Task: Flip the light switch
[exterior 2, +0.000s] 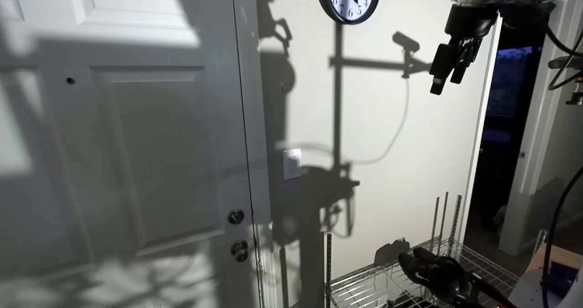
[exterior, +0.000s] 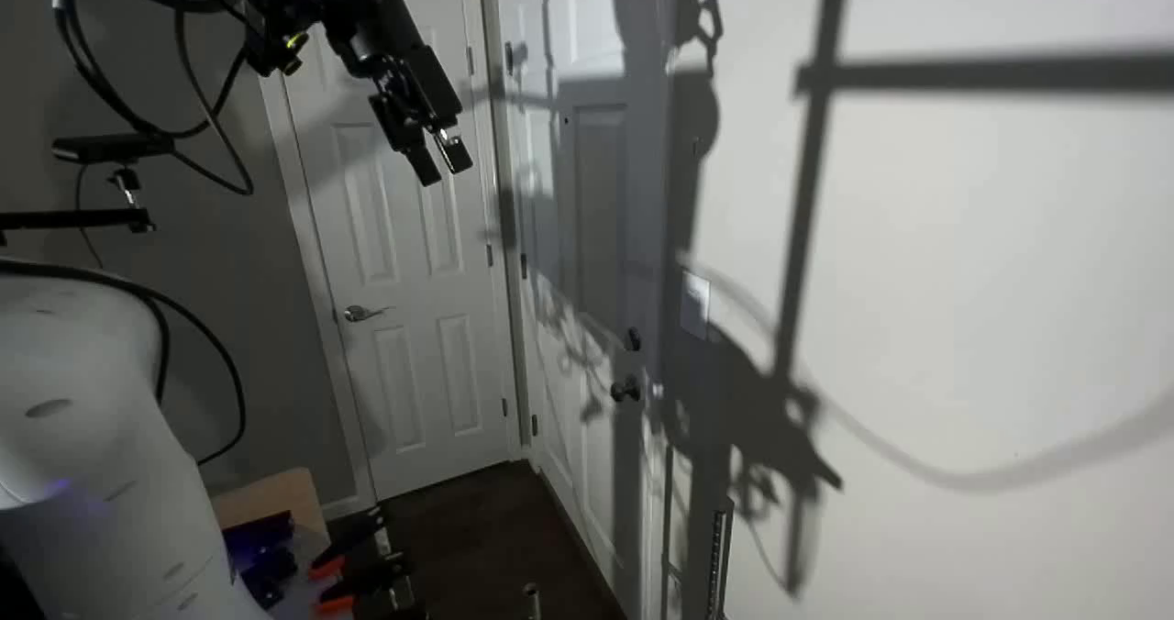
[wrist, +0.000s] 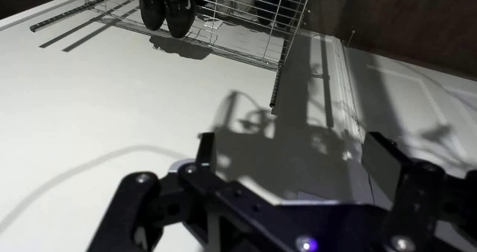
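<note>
The light switch is a white plate on the pale wall beside the door frame. It shows in both exterior views, as the light switch (exterior: 695,304) and the same light switch (exterior 2: 292,164), half in shadow. In the wrist view only a corner of the light switch (wrist: 310,196) shows above the gripper body; the rest is hidden. My gripper (exterior: 442,161) points downward, high up and well apart from the switch. It also shows at the upper right in an exterior view (exterior 2: 447,84). In the wrist view my gripper (wrist: 294,157) has its fingers wide apart with nothing between them.
A white door (exterior 2: 159,139) with a dark knob (exterior 2: 239,250) stands beside the switch. A wall clock (exterior 2: 348,0) hangs above. A wire rack (wrist: 238,56) with upright posts and shoes (wrist: 179,13) stands against the wall below. Cables (exterior: 206,134) hang from the arm.
</note>
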